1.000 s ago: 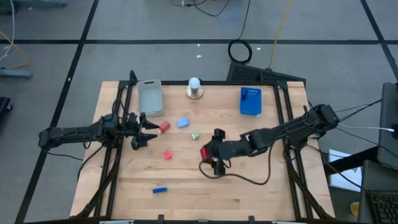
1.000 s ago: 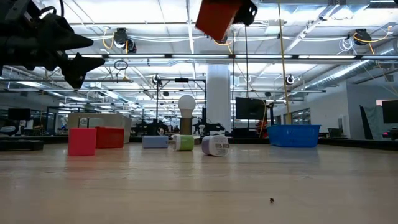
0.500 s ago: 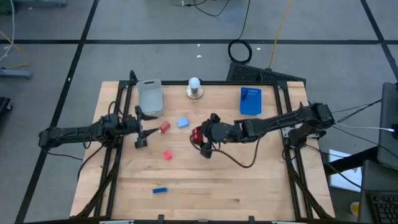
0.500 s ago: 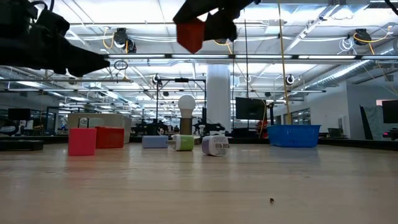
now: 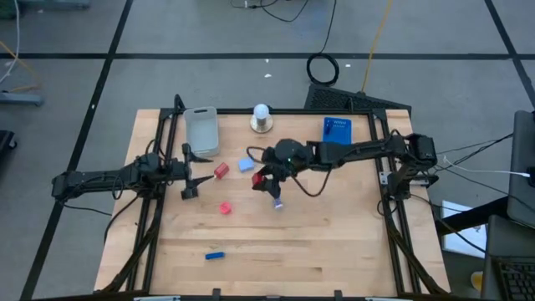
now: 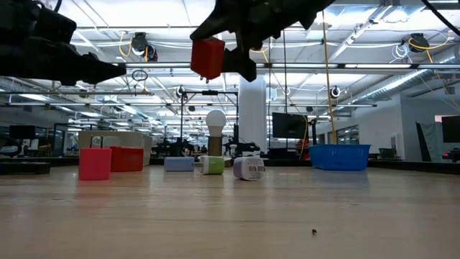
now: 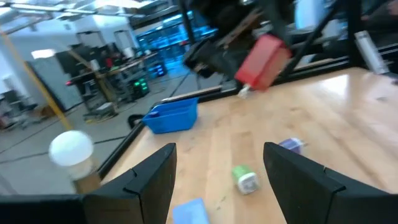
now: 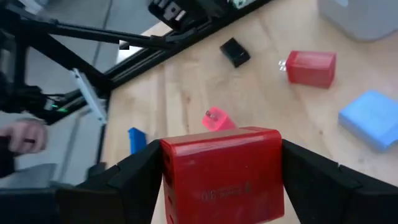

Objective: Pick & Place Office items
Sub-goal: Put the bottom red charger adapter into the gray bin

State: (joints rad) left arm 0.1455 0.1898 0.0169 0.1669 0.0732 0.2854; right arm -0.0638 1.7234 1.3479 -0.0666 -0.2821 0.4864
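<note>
1. Right gripper (image 5: 266,177) hangs over mid-table, clear of the wood, jaws closed across the flanks of a red block (image 6: 208,57). Grip reads firm; block is carried high, loose items under it.
2. Left gripper (image 5: 189,174) waits at the left side of the table (image 5: 334,251), fingers parted, nothing between them.
3. Risk, as I judge it: block is wide for the jaws, held only by its flanks. A quick swing or a slack pinch could let it twist out and drop onto the loose items below, scattering them.
4. Second risk: the two arms are fairly near each other at mid-table. If the right reaches on toward the left side it could foul the waiting gripper.
5. Third: the cable trailing under the right arm could snag items on the wood.
6. Count, office items seen: red block in jaws, 1; second red block (image 5: 221,170) on the wood near the left gripper, 1; pink block (image 5: 225,207), 1; light-blue block (image 5: 246,165), 1; blue stick (image 5: 215,255) near front edge, 1; green-white roll (image 7: 246,180), 1; small purple-white piece (image 7: 290,145), 1; black piece (image 8: 235,52), 1.
7. Trays: grey tray (image 5: 201,130), 1; blue tray (image 5: 336,136), 1. White ball on base (image 5: 262,118), 1.
</note>
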